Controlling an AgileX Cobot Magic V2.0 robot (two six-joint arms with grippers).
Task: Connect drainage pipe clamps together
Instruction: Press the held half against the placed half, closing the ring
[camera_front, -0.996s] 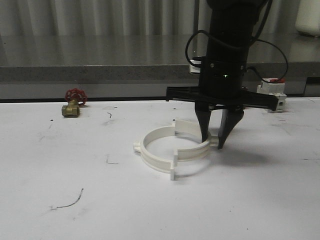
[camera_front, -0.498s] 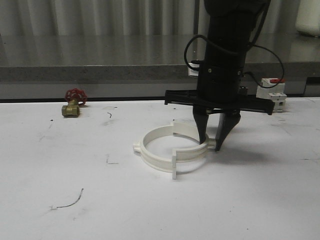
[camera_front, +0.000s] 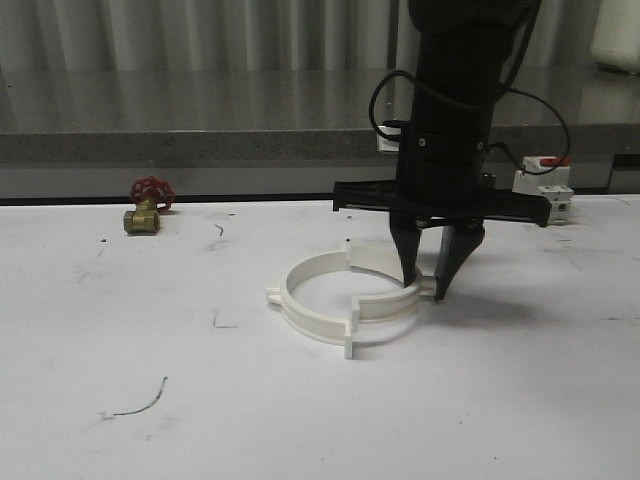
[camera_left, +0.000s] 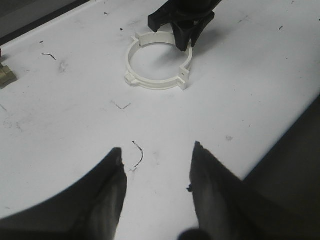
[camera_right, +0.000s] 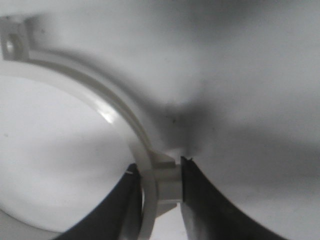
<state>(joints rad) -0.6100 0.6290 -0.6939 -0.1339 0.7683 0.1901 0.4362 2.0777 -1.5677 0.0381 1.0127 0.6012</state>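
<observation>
We see the white table (camera_front: 120, 340) lying broad and bare around mid-table, where the two drainage pipe clamps (camera_front: 330, 300) rest as a near-closed ring; open surface runs to every side. The right gripper (camera_front: 425, 284) stands upright over the ring's right side, its fingers (camera_right: 200, 200) narrowed onto the right half's wall and nub, one inside, one outside. The left gripper (camera_left: 156, 172) hovers well apart, fingers spread with nothing between. By the far edge sit a brass valve (camera_front: 146, 208) and a circuit breaker (camera_front: 543, 182), partly hidden behind the arm.
</observation>
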